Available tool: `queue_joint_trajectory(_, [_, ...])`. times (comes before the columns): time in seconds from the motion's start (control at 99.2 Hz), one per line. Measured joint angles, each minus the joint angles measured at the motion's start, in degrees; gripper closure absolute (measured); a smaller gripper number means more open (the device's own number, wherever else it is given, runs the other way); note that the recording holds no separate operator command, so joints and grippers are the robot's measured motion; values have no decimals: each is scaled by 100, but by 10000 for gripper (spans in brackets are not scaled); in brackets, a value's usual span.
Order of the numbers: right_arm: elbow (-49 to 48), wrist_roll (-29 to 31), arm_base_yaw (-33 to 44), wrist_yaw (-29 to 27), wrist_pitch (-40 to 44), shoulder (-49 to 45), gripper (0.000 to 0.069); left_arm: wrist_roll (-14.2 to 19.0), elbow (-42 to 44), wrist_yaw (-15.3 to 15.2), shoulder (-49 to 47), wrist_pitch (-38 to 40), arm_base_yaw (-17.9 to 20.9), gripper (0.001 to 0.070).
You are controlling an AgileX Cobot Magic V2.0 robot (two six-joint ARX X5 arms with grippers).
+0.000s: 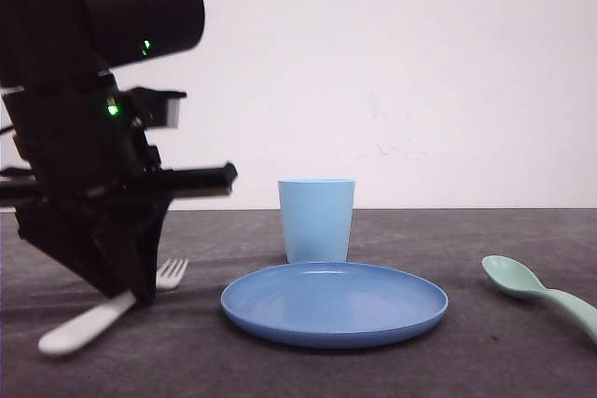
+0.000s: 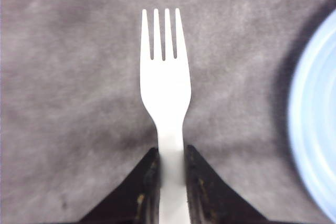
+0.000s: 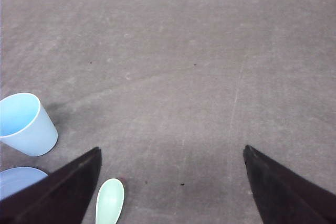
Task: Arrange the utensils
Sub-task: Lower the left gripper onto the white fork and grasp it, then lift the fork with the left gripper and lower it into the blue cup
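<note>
Front view: left claw (image 1: 140, 288) hides fork (image 1: 89, 322) mid-handle; spoon (image 1: 541, 292) handle cut off at right edge. Left wrist view: fork handle end runs off frame between fingers (image 2: 148, 190); plate (image 2: 315, 129) mostly cropped. Right wrist view: spoon handle cropped, plate partly behind finger.

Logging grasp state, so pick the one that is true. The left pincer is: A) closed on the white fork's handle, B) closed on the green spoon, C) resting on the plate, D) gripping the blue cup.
A: the left pincer has its fingers pressed against both sides of the white fork handle.
</note>
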State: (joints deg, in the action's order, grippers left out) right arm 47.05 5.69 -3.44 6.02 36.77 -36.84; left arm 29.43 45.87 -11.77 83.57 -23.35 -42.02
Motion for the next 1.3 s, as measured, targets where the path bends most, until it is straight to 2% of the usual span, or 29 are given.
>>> queue_joint_trajectory(0.121, [0, 0, 0, 0, 2, 0, 147, -70, 0, -44, -726, 535, 0, 665])
queue_joint_trajectory(0.333, [0, 0, 0, 0, 0, 0, 147, -719, 9, -186, -1613, 2315, 0, 665])
queue_joint_trajectory(0.555, [0, 0, 0, 0, -52, 0, 147, -1812, 24, -188, -1410, 4334, -13, 665])
queue_joint_trajectory(0.686, [0, 0, 0, 0, -151, -7, 147, -2142, 26, -179, -892, 5289, -24, 665])
queue_joint_trajectory(0.918, [0, 0, 0, 0, -184, -44, 147, -2413, 26, 15, 278, 6588, -28, 665])
queue_joint_trajectory(1.21, [0, 0, 0, 0, -184, -68, 147, -2452, 26, 105, 1410, 7906, 0, 665])
queue_joint_trajectory(1.301, [0, 0, 0, 0, -184, -70, 147, -2455, 28, 116, 1685, 8048, 35, 665])
